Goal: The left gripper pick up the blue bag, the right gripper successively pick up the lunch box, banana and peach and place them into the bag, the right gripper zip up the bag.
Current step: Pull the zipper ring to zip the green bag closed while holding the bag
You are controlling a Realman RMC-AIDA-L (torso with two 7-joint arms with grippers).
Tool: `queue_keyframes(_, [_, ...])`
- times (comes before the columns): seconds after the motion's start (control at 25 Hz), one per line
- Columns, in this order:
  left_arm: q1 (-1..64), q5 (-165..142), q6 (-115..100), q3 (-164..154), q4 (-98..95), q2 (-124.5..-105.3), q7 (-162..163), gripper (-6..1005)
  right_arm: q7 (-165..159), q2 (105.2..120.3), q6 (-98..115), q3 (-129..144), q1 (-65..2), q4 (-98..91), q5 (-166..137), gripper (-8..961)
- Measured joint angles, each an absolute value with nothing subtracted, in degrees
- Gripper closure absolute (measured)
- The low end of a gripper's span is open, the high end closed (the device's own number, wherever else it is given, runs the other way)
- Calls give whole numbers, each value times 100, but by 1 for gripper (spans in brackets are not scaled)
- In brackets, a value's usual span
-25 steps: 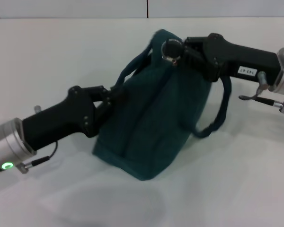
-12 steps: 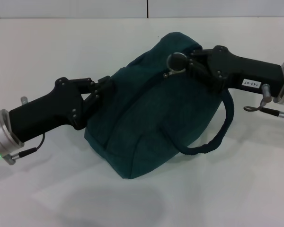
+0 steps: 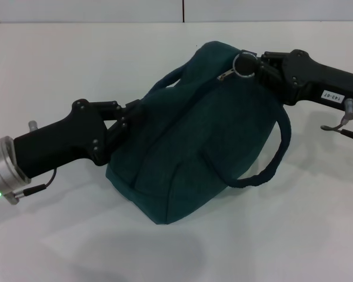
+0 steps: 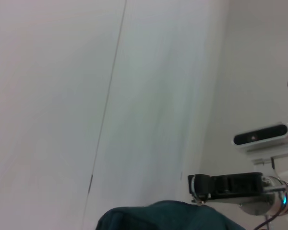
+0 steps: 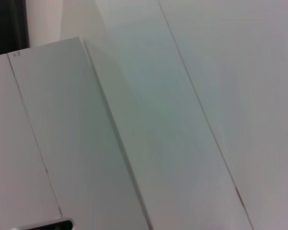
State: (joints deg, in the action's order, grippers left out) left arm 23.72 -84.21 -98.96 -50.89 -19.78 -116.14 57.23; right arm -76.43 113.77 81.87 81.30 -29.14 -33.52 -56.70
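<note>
Fig.: My right gripper (image 3: 251,64), fingers clamped on ring pull (image 3: 244,63), has dragged zip farther along blue bag (image 3: 194,135); nearly closed. Left gripper (image 3: 131,114) fingers stay clamped on bag end.

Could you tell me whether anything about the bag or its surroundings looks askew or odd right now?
The blue bag leans over rather than standing upright, held between the left pincer at its near end and the right pincer at the silver ring pull. One handle droops loose down its side. Nothing looks spilled or damaged.
</note>
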Motion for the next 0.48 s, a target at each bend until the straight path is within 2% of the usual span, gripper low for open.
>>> queue_keyframes(0.48, [2356,-8501,-9904,-5063,-1978,-11605,5721,948,-7423,11422,7897,7983,-2914,-3339,-5676,941])
